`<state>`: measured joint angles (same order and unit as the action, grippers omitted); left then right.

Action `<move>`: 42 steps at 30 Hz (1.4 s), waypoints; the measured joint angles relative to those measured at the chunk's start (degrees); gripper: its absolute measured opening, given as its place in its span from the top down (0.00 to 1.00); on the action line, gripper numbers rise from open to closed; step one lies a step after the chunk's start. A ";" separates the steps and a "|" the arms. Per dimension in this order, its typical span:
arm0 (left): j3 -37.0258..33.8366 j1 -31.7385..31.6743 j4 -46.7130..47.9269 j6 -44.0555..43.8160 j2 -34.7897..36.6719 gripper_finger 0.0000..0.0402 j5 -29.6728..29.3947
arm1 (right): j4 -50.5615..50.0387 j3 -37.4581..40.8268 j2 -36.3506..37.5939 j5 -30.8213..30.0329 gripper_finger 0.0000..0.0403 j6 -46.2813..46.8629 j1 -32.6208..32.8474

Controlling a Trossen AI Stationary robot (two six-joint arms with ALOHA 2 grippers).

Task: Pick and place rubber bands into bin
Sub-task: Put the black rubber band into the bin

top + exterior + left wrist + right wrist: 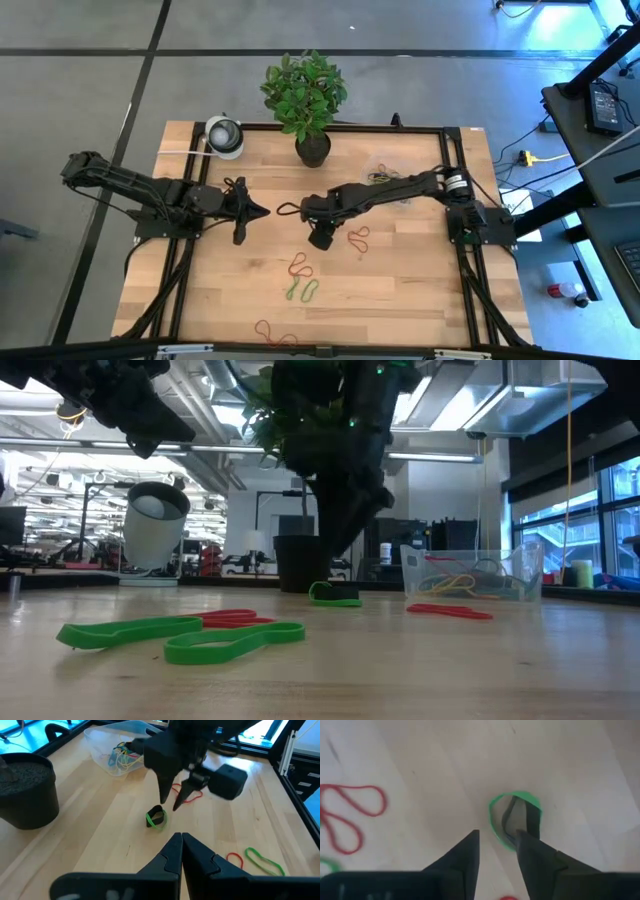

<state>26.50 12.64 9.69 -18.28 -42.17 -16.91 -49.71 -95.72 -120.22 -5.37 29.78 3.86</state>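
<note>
Wooden surface (420, 290) standing in an open workshop, one bin (472, 574), one plant pot (313, 150), right gripper (169, 806) hovering released over one green-and-black band (156, 817), left gripper (181, 838) resting clenched.

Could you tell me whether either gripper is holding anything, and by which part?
Nothing is held: the right gripper is open above a green band; the left gripper is shut, empty.
</note>
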 joint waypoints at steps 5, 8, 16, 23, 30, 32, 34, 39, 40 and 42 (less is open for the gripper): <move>0.00 0.00 0.18 0.00 0.00 0.99 0.00 | 0.20 -0.03 -3.75 -0.81 0.70 0.00 -0.78; 0.00 0.00 0.41 0.00 0.00 0.99 0.00 | 0.37 -0.02 -5.73 -0.66 0.72 0.02 -1.20; 0.00 0.00 0.50 0.00 0.00 0.99 0.02 | -1.22 0.02 -6.00 2.47 0.97 -1.50 -1.09; 0.00 0.00 0.83 -0.02 0.00 0.99 0.02 | -4.42 -0.55 2.28 4.71 0.99 -0.57 -1.47; 0.00 0.00 0.82 0.00 0.00 0.99 -0.33 | -3.51 -0.55 8.62 8.96 0.99 -2.92 -2.82; 0.00 0.00 0.87 0.00 0.02 0.99 -0.37 | -5.61 -0.55 9.41 8.59 0.99 -2.27 -2.98; 0.00 0.00 0.90 0.00 0.00 0.99 -0.37 | -6.99 -0.55 9.68 9.98 0.99 -1.82 -3.25; 0.00 0.00 0.88 -0.01 0.02 0.99 -0.37 | -7.85 -0.51 9.40 11.03 1.00 -2.03 -3.44; 0.00 0.00 0.90 -0.02 0.02 0.99 -0.37 | -8.11 -0.52 9.32 11.27 1.00 -1.45 -3.48; 0.00 0.00 0.89 -0.47 0.02 0.99 -0.38 | -7.24 -0.50 9.13 17.89 1.00 -4.05 -3.68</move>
<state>26.50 12.64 10.58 -18.75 -42.15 -17.29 -56.96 -96.23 -111.09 12.52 25.73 0.18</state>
